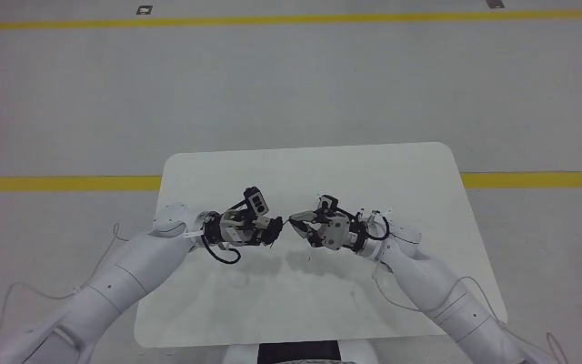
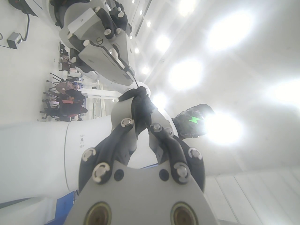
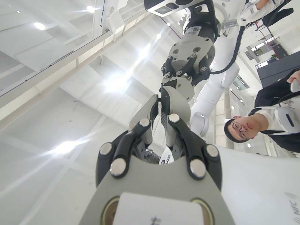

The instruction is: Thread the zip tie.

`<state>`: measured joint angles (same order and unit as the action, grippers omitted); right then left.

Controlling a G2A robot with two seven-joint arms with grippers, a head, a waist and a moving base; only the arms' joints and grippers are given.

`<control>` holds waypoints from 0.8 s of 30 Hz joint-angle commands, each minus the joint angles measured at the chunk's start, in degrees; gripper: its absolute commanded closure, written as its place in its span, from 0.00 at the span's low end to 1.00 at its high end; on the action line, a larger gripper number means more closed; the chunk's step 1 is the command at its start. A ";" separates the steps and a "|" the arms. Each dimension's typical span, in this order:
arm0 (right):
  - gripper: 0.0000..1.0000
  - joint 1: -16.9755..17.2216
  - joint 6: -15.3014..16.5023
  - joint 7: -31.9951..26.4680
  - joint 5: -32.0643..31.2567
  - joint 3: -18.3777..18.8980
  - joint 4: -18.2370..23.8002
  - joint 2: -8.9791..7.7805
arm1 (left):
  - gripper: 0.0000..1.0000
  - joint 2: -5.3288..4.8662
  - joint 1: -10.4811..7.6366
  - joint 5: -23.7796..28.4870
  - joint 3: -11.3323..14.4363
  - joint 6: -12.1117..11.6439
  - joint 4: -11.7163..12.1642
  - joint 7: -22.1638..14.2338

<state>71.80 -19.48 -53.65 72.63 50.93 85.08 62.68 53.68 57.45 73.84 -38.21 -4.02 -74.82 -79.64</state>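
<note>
Top view: left claw (image 1: 276, 225) and right claw (image 1: 301, 222) pinch zip tie (image 1: 289, 221) stretched between them.

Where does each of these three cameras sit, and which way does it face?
Top view: above the arms, looking down at the table; both arms show, meeting over it.
Left wrist view: on the left wrist, facing the ceiling; left claw in front.
Right wrist view: on the right wrist, facing up too; right claw in front.
Shared: both wrist views show the two claws tip to tip at the zip tie.
</note>
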 commanded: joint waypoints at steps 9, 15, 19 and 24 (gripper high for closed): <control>1.00 0.38 0.15 0.47 -0.59 0.94 0.47 -0.14 | 0.00 0.00 0.00 0.00 0.00 0.00 0.00 0.00; 1.00 1.28 1.75 2.59 -2.03 2.46 0.99 -0.16 | 0.00 0.05 0.25 -0.18 -0.05 0.01 -0.49 1.18; 1.00 1.78 3.64 4.21 -3.82 3.56 1.43 -0.19 | 0.00 -0.08 1.25 -0.71 -1.17 0.34 -1.51 2.23; 1.00 3.11 7.53 6.37 -5.42 5.36 2.52 -0.19 | 0.00 -0.32 2.42 -1.81 -2.67 0.75 -2.23 2.38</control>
<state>74.66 -12.58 -47.57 67.34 55.95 87.44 62.49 53.40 59.65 72.26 -40.60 -3.33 -76.92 -77.32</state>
